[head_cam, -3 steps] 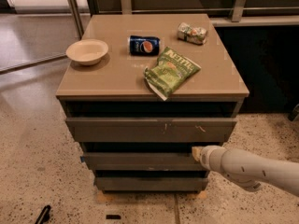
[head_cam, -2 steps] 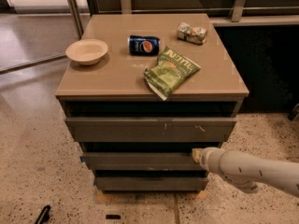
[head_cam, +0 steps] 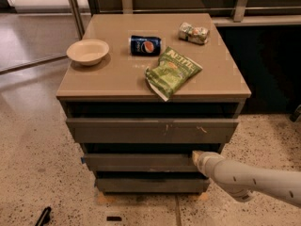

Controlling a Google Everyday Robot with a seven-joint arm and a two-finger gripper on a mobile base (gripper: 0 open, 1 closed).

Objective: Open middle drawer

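Note:
The cabinet has three stacked grey-brown drawer fronts. The top front (head_cam: 150, 130) bears pale scratch marks. The middle drawer (head_cam: 138, 161) is a plain, handleless front below it, standing a little proud of the bottom front (head_cam: 150, 184). My gripper (head_cam: 196, 157) is at the end of a white arm that reaches in from the lower right. Its tip is at the right end of the middle drawer's front, at the top edge.
On the cabinet top (head_cam: 117, 76) lie a cream bowl (head_cam: 88, 51), a blue soda can (head_cam: 145, 45) on its side, a green chip bag (head_cam: 172, 72) and a small crumpled packet (head_cam: 193, 33). A dark counter stands to the right, speckled floor all around.
The view has not moved; the arm's tip stays at the right end of the middle drawer. The drawer shows no clear movement.

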